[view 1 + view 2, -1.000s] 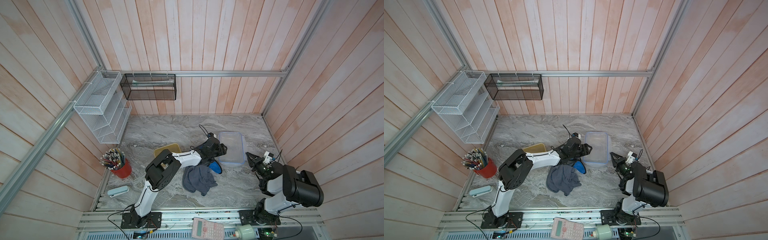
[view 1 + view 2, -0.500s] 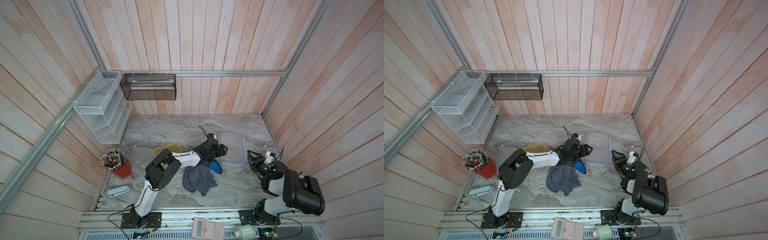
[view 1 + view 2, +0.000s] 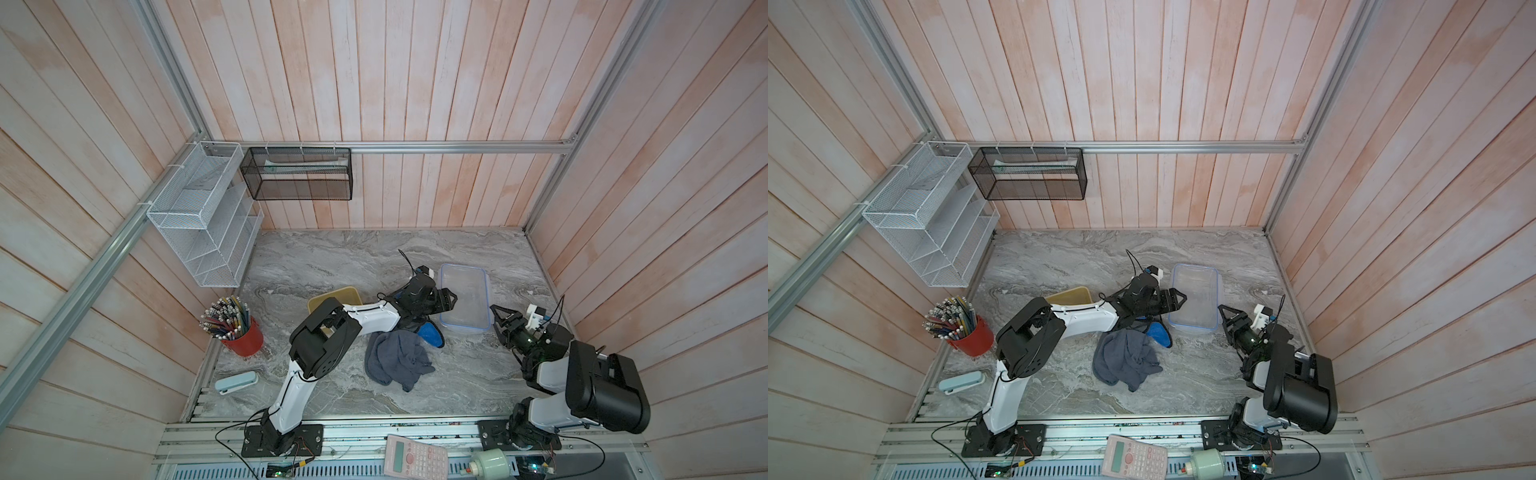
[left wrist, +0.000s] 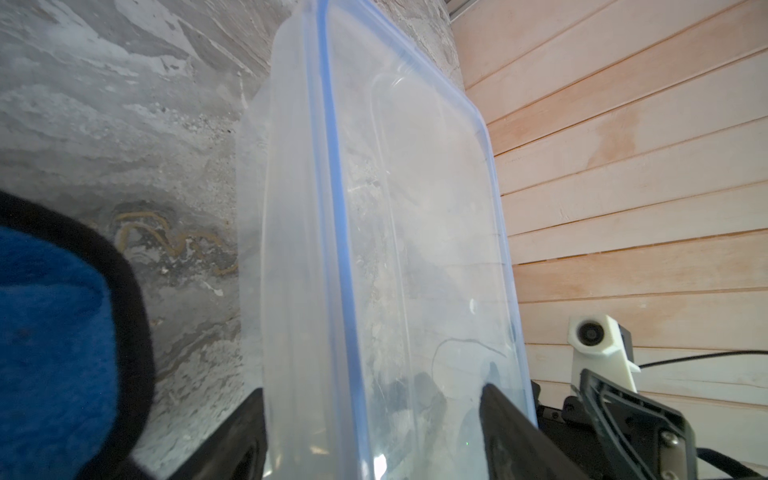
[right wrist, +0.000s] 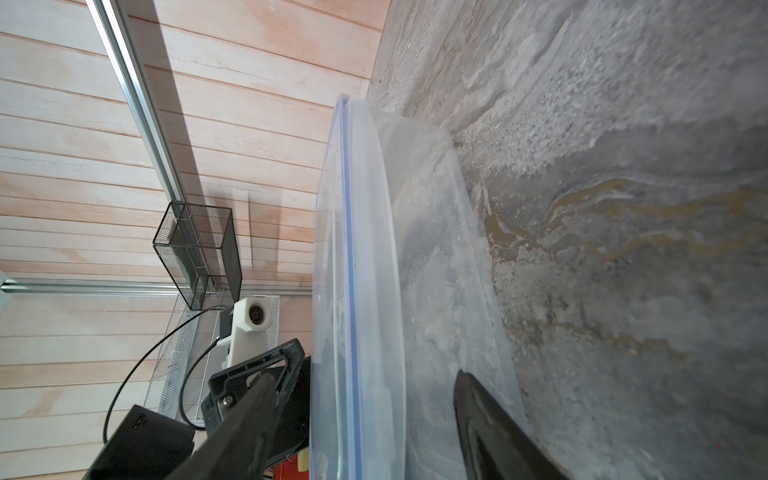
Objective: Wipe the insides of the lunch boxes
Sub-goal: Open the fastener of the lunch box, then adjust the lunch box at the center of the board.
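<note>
Marble tabletop (image 3: 332, 257), wood-panelled walls.

Lunch boxes: 2.
- Clear lunch box (image 3: 463, 297): 1, flat on the marble, right of centre, long side running away from the robot bases. A blue rim runs round its top and the lid appears to sit on it.
- Yellow lunch box (image 3: 332, 296): 1, left of centre, well apart from the clear one and partly hidden behind the left arm. Cannot tell whether it has its lid on.

Arms: 2, both at the clear box.
- Left gripper (image 3: 451, 300) is at the box's left long side. In the left wrist view the fingers (image 4: 503, 419) stand wide apart with the box edge between them and nothing clamped.
- Right gripper (image 3: 495, 321) is just beside the box's near right corner, jaws part open. The right wrist view shows the box end between its 2 fingers (image 5: 482, 419). Cannot tell whether either touches.

Cloths: 2.
- Blue cloth (image 3: 430, 334), black-edged, lies under the left wrist near the box's near left corner.
- Grey cloth (image 3: 397, 361), crumpled, touches the blue one on the side nearer the bases.

Others:
- 1 red cup of pencils (image 3: 243, 340)
- 1 pale case (image 3: 237, 382)
- 1 pink calculator (image 3: 415, 457) on the front rail
- 1 white wire rack (image 3: 203, 216) and 1 black mesh basket (image 3: 297, 174), both on the walls
</note>
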